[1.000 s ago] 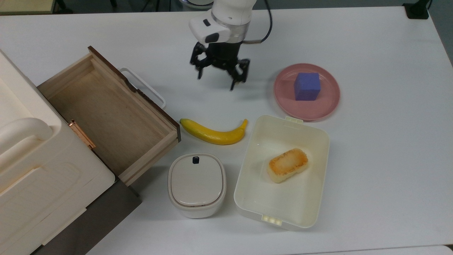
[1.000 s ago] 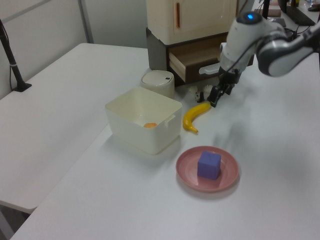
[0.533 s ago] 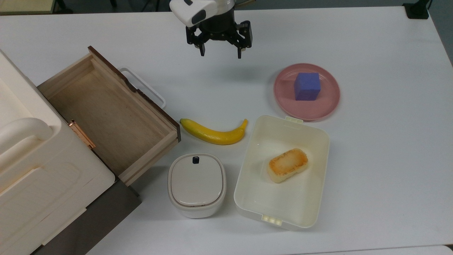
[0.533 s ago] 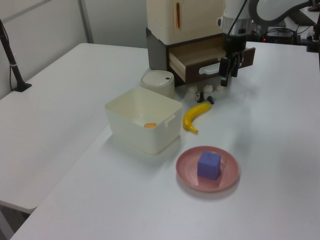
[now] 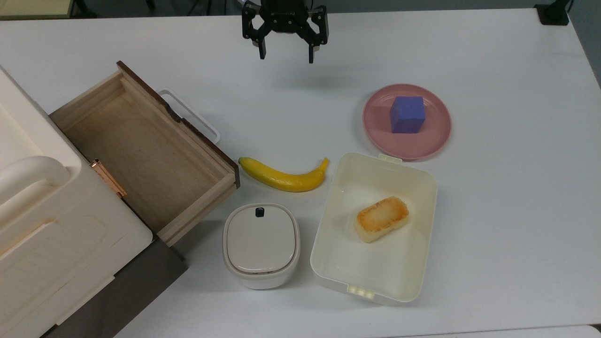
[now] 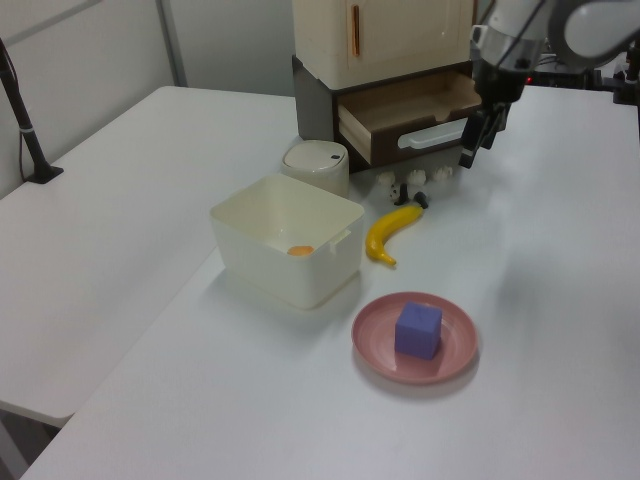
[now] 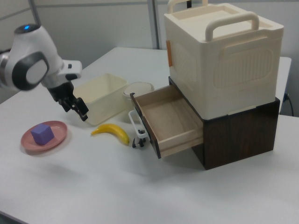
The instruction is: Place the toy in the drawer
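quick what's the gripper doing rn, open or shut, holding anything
Gripper: open and empty, raised above bare table, away from the toy that sits by the drawer.

white table [image 5: 516, 211], pale partition wall [image 6: 90, 50]

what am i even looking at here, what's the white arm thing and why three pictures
It is one robot arm, filmed at the same moment by three cameras: one from above and one from each side. Its black gripper hangs open over the table and holds nothing. On the table stand a cream box on a dark cabinet with a wooden drawer pulled open, a banana, a small lidded pot, a cream tub with a browned piece of bread in it, and a pink plate carrying a blue cube. A tiny panda toy sits by the drawer's front, near the banana's tip.
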Controlling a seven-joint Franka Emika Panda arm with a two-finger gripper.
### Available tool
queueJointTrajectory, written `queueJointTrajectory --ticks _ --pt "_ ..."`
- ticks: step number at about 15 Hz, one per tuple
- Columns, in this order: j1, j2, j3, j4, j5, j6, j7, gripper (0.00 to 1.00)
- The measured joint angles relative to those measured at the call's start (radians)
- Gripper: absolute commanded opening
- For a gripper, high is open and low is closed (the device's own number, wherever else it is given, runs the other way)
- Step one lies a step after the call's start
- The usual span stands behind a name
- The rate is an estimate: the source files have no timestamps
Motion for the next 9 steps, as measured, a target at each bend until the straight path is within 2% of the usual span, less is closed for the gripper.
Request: queueJointTrajectory --ticks 4,7,9 --pt "-0.001 -0.025 0.0 -0.173 0.0 0.294 0.0 1.0" --pt "-0.004 -0.01 0.0 -0.23 -0.011 0.443 0.0 1.0" --pt "-0.019 0.023 0.0 -0.25 -0.06 0.52 0.0 1.0"
